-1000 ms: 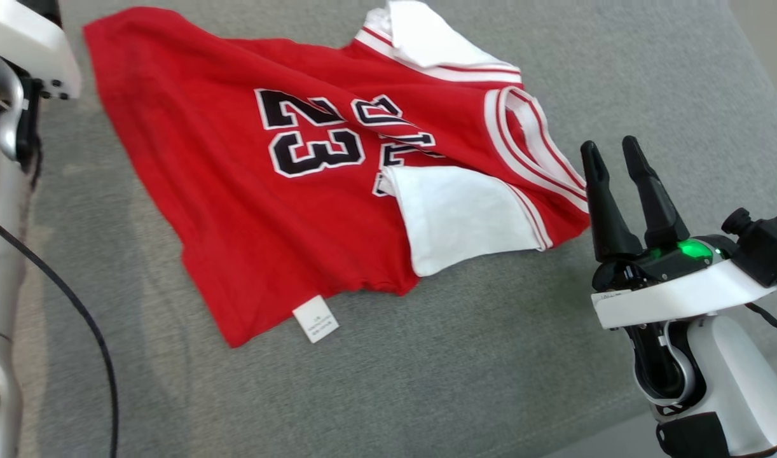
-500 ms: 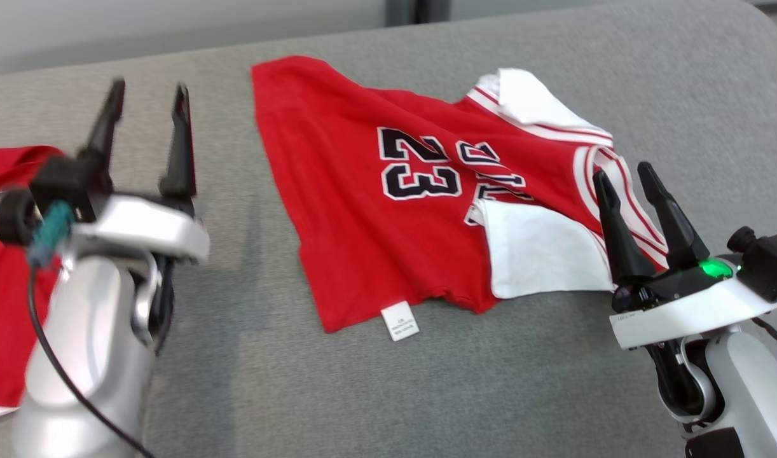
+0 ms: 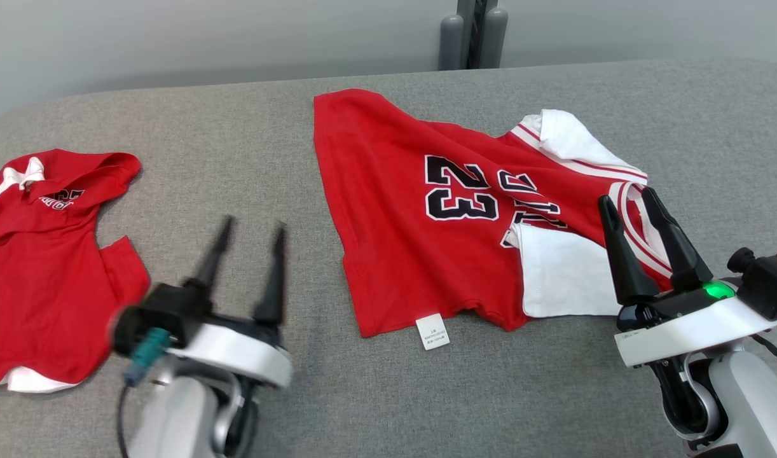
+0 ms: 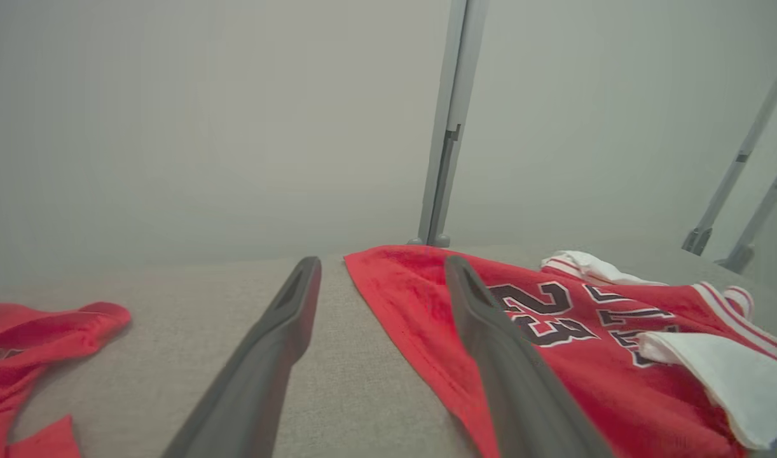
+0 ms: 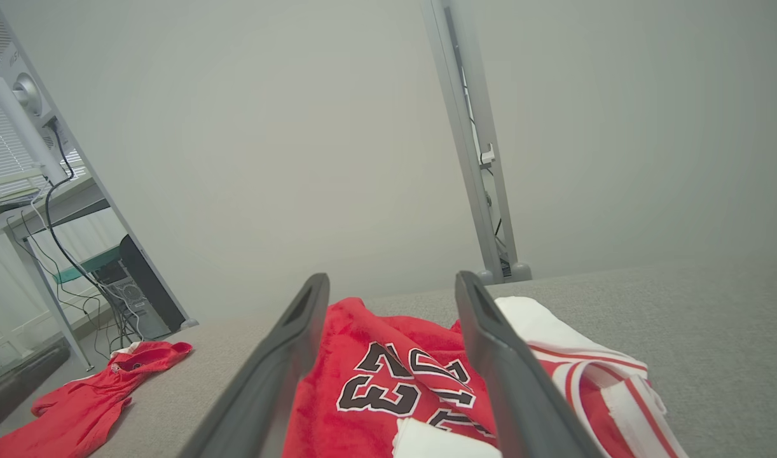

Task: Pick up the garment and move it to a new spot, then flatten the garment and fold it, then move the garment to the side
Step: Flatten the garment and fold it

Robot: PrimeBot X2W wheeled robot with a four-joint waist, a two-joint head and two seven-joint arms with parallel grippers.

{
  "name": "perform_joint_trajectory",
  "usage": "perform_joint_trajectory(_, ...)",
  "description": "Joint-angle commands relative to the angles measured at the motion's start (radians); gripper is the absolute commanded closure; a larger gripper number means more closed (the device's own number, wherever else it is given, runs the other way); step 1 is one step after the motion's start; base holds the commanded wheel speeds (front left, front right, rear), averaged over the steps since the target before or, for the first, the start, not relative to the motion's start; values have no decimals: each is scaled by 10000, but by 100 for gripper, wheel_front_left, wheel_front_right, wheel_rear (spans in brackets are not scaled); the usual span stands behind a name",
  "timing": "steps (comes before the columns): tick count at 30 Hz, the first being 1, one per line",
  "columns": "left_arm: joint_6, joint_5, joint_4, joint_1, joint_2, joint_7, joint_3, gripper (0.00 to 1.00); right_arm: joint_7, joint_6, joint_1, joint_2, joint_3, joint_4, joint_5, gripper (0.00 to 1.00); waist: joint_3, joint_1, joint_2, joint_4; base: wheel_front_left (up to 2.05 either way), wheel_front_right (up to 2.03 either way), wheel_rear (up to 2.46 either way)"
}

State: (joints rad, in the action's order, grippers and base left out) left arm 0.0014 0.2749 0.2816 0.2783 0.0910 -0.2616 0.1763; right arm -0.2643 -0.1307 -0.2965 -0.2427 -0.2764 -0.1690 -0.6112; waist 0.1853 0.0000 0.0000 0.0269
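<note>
Two rumpled red jerseys (image 3: 426,210) on nubby grey cloth (image 3: 236,146).

Open strip of grey surface (image 3: 248,172) left between jersey (image 3: 395,210) and second red garment (image 3: 39,273) (both lying low), post (image 3: 474,38) set behind the far edge

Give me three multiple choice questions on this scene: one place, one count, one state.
1. Where is the white label? A. At the near hem of the number 23 jersey. B. On its collar. C. On a sleeve.
2. How many red garments lie on the grey surface? A. One. B. Two. C. Three.
3. How do the left gripper and right gripper stand? A. Both open. B. Both shut on cloth. C. Only right shut.
1 A: it sticks out from the hem nearest the robot.
2 B: the jersey plus a second garment on the robot's left.
3 A: both finger pairs spread, gripping nothing.
</note>
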Motion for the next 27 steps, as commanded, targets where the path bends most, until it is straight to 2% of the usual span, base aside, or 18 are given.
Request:
perform_joint_trajectory(1,-356,67,23,-164,-69,-27,255,0,-20,-1,102,-64,-5,-9,-53,0,-7,0,0,7,0,0,0)
perform_joint_trajectory(4,-850,410,542,-418,-170,94,855,0,-20,-1,92,-68,-65,-28,-66,0,-17,0,0,-22,0,0,0)
perform_joint_trajectory(8,-1127,861,1342,-498,-266,825,1649,0,-20,-1,102,-74,-141,-81,-132,0,-45,0,0,-153,0,0,0)
perform_joint_trajectory(17,-1149,1466,2360,-212,-355,1966,2362,0,-20,-1,-30,-77,-307,-110,-131,0,3,0,0,-538,0,0,0)
perform_joint_trajectory(27,-908,1860,2935,280,-380,2120,2754,0,-20,-1,-57,-15,-309,-50,-80,0,193,0,0,-850,0,0,0)
